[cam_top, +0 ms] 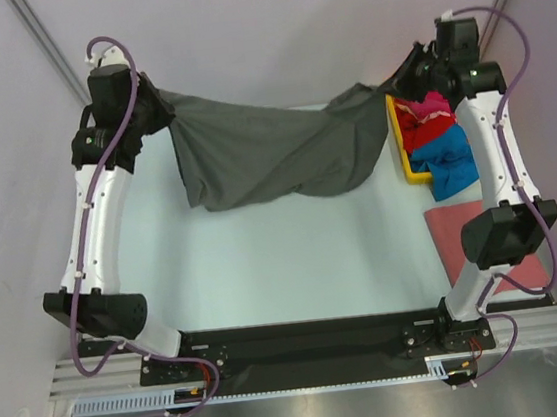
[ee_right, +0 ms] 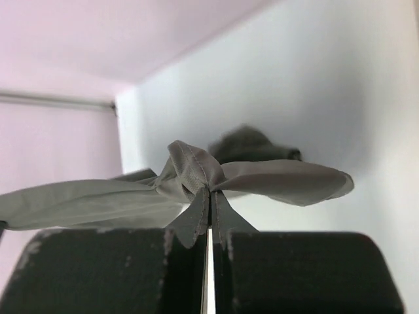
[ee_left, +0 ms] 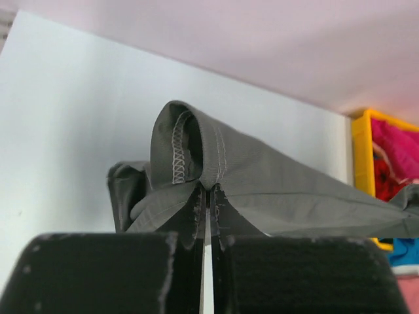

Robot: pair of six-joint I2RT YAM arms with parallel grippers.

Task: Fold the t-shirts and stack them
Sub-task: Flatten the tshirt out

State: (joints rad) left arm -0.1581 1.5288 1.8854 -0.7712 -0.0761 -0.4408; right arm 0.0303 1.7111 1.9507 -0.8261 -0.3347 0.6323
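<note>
A large dark grey t-shirt (cam_top: 268,157) hangs stretched between my two grippers at the far side of the table, its lower part hanging above the surface. My left gripper (cam_top: 160,109) is shut on its left end; the left wrist view shows a hemmed fold of the grey t-shirt (ee_left: 196,154) pinched at the left gripper (ee_left: 209,191). My right gripper (cam_top: 406,75) is shut on the right end, where bunched grey cloth (ee_right: 196,171) sits in the right gripper (ee_right: 210,191). Magenta (cam_top: 432,105), red (cam_top: 421,130) and bright blue (cam_top: 449,161) t-shirts lie heaped in a yellow tray. A salmon-pink t-shirt (cam_top: 452,229) lies flat at the right.
The yellow tray (cam_top: 395,135) stands at the far right, right next to my right gripper. Pale walls close in behind and on both sides. The white table (cam_top: 294,257) stretches from the hanging shirt to the arm bases.
</note>
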